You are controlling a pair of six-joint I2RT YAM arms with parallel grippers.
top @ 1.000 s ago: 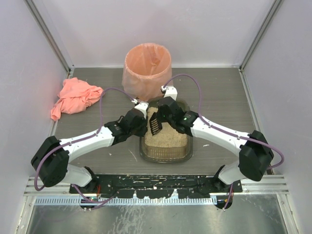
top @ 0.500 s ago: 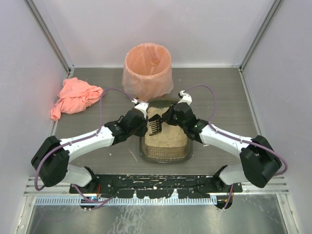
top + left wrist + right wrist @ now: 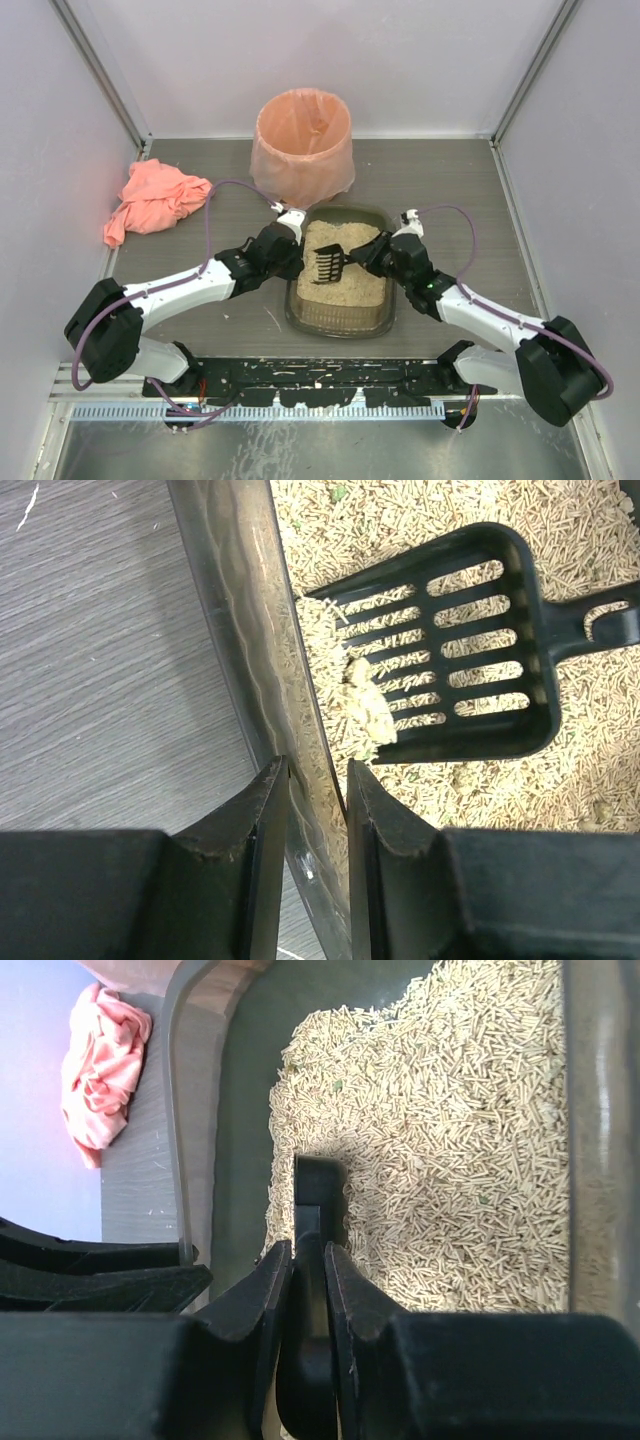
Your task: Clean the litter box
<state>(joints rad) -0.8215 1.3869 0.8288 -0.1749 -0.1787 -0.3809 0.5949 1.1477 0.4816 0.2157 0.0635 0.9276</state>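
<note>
The litter box [image 3: 340,322], a dark tray of beige pellets, sits at the table's middle. My left gripper [image 3: 291,256] is shut on its left wall, which shows between the fingers in the left wrist view [image 3: 255,630]. My right gripper [image 3: 368,256] is shut on the handle [image 3: 318,1200] of a black slotted scoop [image 3: 328,264]. The scoop's head [image 3: 470,650] is over the litter near the left wall and carries a pale clump [image 3: 368,708]. The right wrist view shows the box's wall [image 3: 240,1110] and the litter beyond my fingers.
A round bin lined with a peach bag [image 3: 303,140] stands just behind the litter box. A crumpled pink cloth [image 3: 155,200] lies at the far left, also seen in the right wrist view [image 3: 100,1060]. Enclosure walls close in both sides.
My right arm has drawn back to the right and swung the scoop round, its head now near the box's left wall. The box's far end is uncovered. My left gripper has not moved.
</note>
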